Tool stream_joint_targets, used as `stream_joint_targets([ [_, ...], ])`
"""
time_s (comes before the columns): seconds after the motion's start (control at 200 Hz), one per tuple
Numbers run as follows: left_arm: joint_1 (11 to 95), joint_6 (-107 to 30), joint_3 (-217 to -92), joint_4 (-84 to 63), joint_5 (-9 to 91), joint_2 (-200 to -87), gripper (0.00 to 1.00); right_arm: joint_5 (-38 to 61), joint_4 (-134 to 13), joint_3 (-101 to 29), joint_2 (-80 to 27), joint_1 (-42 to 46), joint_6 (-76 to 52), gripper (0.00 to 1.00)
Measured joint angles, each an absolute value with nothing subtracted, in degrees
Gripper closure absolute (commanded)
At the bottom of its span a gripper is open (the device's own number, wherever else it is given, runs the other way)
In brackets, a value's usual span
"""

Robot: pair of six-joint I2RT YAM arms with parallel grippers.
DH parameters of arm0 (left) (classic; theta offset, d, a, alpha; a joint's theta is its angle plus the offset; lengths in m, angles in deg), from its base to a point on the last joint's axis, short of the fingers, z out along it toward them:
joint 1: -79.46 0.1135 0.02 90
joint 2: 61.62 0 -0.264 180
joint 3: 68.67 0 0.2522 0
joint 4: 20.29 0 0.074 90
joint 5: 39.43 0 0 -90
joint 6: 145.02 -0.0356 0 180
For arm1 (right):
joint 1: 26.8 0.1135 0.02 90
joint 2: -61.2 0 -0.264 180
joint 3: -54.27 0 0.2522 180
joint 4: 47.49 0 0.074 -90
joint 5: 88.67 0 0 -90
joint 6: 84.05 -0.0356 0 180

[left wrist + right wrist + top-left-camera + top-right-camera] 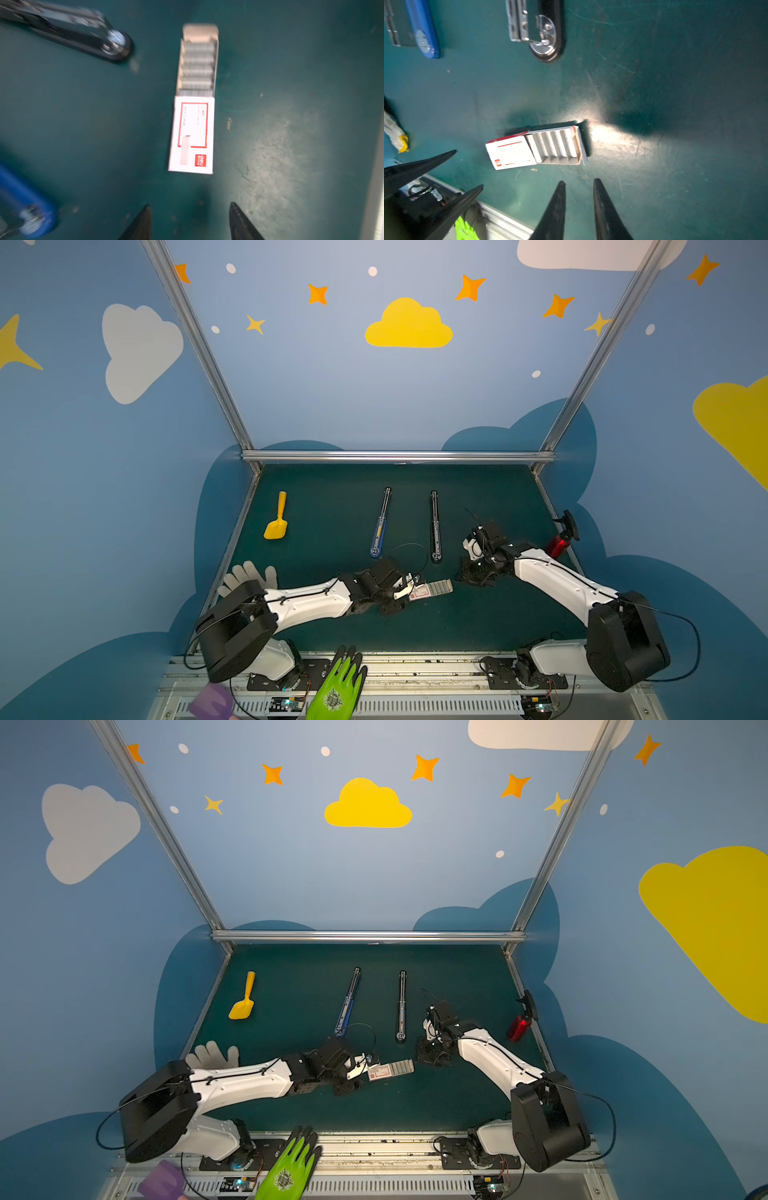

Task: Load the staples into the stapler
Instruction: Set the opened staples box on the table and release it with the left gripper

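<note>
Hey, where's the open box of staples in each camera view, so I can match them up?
Top view: the staple box sits below centre, just this side of the black stapler.
Top view: the box, same spot.
Left wrist: the box, centre of picture.
Right wrist: the box, near centre.
Shared landmark: the black stapler, round end toward the box.

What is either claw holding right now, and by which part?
Nothing. The left claw and the right claw are both open and empty; the staple box lies on the mat ahead of their tips, untouched.
</note>
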State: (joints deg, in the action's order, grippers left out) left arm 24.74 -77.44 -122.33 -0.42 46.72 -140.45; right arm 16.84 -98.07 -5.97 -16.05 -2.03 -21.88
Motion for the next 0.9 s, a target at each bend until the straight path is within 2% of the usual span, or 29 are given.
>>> stream_joint_targets([
  [0.15, 25.44, -67.82, -123.93, 0.45, 52.79, -133.15, 0.33, 17.30, -98.85, -7.39, -16.32, -0.26, -20.92, 0.81],
  [0.275, 28.26, -54.90, -129.57, 4.04, 57.01, -131.92, 0.33, 17.41, -98.77, -8.48, -18.85, 2.21, -20.51, 0.87],
  [0.381, 30.40, -44.61, -133.08, 7.01, 57.60, -131.95, 0.35, 17.41, -98.70, -9.16, -22.28, 3.61, -20.49, 0.87],
  [0.511, 30.97, -35.32, -131.82, 6.77, 55.59, -131.97, 0.36, 16.53, -98.81, -10.14, -25.95, 4.07, -20.33, 0.86],
  [0.896, 30.97, -26.23, -128.58, 6.55, 52.66, -131.97, 0.37, 13.32, -98.81, -11.04, -29.87, 4.59, -19.94, 0.82],
])
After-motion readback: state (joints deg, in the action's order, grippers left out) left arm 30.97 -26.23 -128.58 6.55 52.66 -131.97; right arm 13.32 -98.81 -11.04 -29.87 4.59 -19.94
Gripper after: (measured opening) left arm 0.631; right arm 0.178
